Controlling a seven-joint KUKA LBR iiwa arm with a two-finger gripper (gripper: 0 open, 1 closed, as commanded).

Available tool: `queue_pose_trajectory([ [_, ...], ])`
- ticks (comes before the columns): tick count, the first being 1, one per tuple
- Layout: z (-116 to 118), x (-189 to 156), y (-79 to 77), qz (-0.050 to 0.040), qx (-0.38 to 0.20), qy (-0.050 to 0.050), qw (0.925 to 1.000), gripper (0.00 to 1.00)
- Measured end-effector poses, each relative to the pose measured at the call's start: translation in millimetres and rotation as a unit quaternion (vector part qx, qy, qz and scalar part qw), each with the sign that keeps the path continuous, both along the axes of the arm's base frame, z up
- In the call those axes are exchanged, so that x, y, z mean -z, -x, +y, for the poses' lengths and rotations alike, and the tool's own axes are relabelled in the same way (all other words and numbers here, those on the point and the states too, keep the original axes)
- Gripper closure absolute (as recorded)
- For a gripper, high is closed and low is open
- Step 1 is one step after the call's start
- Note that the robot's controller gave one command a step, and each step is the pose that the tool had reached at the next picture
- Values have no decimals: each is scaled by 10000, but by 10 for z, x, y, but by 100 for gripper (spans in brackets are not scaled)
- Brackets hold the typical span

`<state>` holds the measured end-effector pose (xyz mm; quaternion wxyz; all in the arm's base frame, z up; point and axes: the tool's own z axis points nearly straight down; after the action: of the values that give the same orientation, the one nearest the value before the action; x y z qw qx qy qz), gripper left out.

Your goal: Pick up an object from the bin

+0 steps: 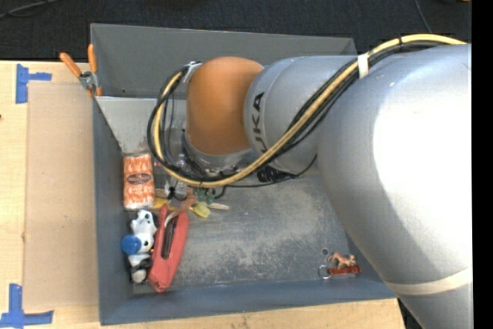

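Dusty grey metal forms the floor of the bin (269, 243), seen from above in the camera view. My arm reaches in from the right, its orange cover (219, 104) and looped black and yellow cables (166, 127) over the bin's left half. My gripper (199, 179) sits low under that cover, and I cannot tell how wide it stands. Nearest to it, just below, lie small yellow and green plastic pieces (196, 206). Left of them is an orange-and-white striped packet (138, 181), with a flat red tool (169, 246) and a white-and-blue toy figure (139, 236) below. A small orange trinket (340, 264) lies well apart, lower right.
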<state>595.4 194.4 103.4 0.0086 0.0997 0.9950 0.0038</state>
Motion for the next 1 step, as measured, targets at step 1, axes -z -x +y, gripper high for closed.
queue_pose_trajectory([
  [1,-3,-187,4,8,0,1,10000,100],
])
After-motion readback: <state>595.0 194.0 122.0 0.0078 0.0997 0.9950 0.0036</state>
